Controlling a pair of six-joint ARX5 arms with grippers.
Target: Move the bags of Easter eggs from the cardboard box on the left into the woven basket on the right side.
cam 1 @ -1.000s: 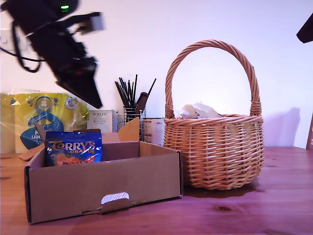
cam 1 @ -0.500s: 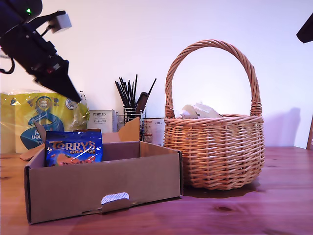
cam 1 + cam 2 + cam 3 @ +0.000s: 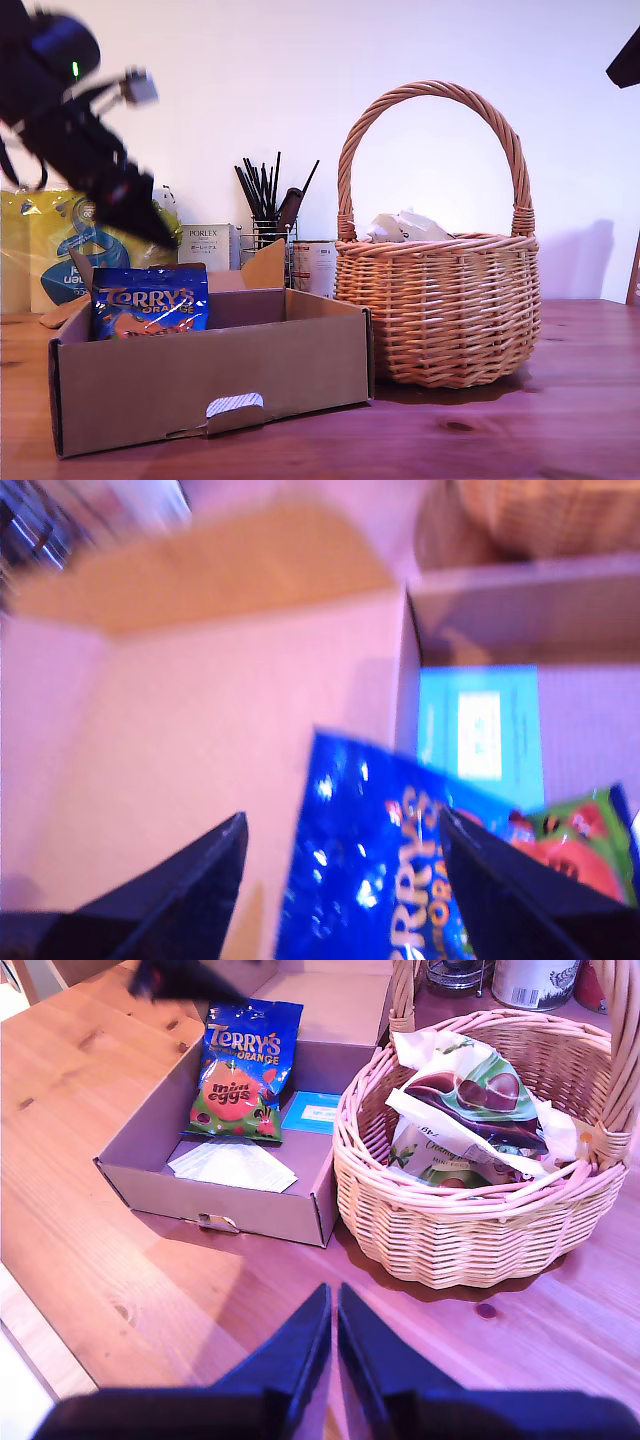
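The reddish-brown wooden desk (image 3: 560,420) carries a round tan wicker basket (image 3: 440,310) with white-and-green pouches (image 3: 470,1110) inside, just beside a shallow brown cardboard box (image 3: 210,375). The blue-and-orange Terry's bag (image 3: 150,300) leans upright in that box. My first end effector (image 3: 340,880) tilts down above the box, jaws wide around nothing. My second end effector (image 3: 335,1335) hovers well back from the box, jaws nearly together.

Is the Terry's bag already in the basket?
No. In the second wrist view the Terry's bag leans inside the cardboard box, while the basket holds other pouches.
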